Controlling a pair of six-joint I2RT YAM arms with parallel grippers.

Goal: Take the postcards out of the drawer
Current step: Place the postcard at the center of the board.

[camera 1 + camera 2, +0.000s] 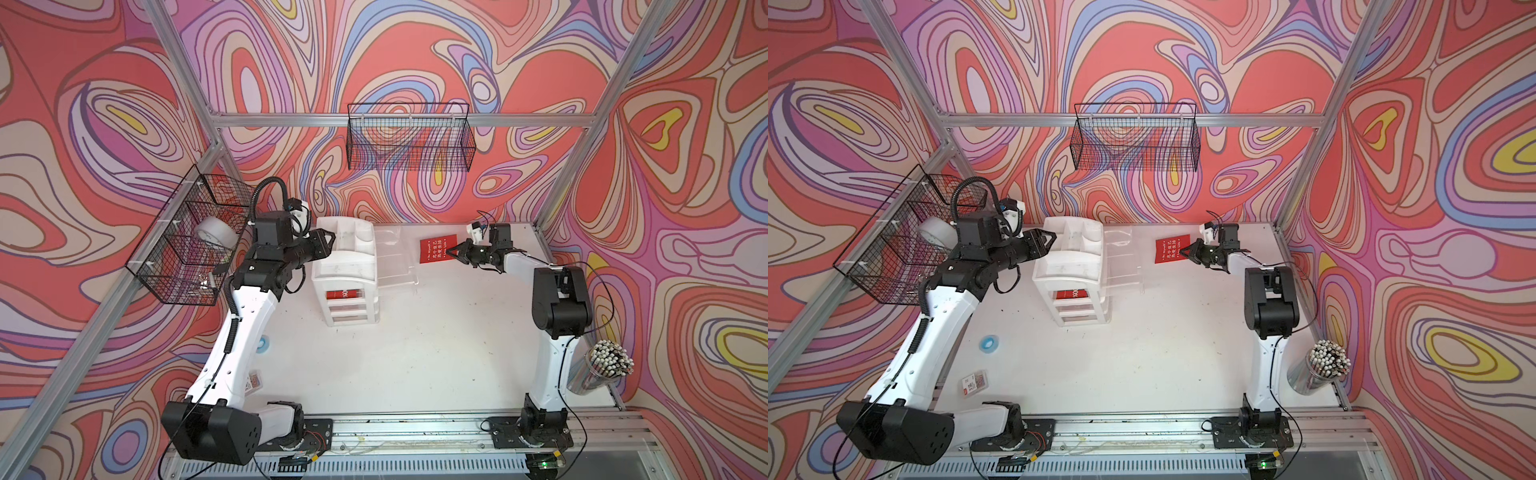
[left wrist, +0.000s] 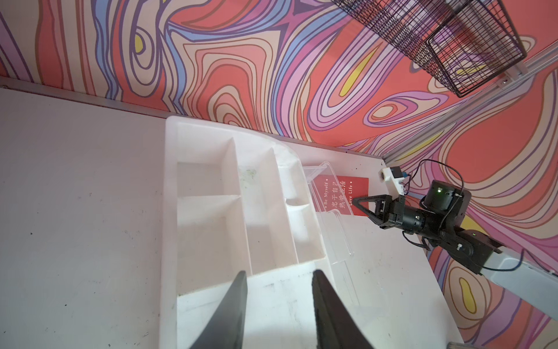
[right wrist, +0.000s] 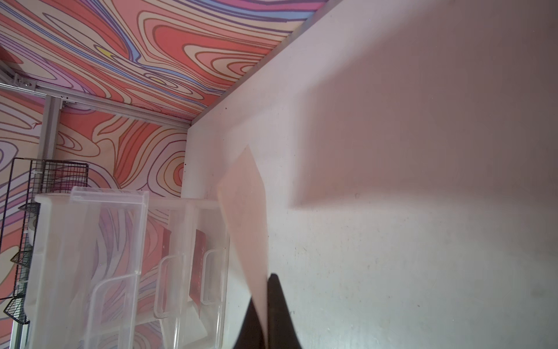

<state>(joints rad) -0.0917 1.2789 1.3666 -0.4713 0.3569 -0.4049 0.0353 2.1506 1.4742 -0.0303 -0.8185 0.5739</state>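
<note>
Right wrist view shows the right gripper (image 3: 262, 290) with jaws pressed together on the edge of a card (image 3: 244, 217), its pale back toward the lens. In both top views this card (image 1: 436, 248) sits right of centre, just beside the pulled-out drawer (image 1: 395, 266) but apart from it. It is already out, and an edge pinch suits so flat a thing.

At the left edge of the unit (image 1: 345, 266), the left gripper (image 1: 331, 243) has its jaws partly spread with nothing between them. It probably steadies the unit so drawer pulls do not drag it. I cannot tell whether it actually touches the unit.

Counted, there are two grippers and one unit. The right wrist view shows three clear drawer handles. Two red cards (image 3: 164, 250) (image 3: 197, 263) show behind the clear fronts there. A top view shows only one (image 1: 347, 294), through the unit's near side. That makes three cards, and by my reading two are still inside.
</note>
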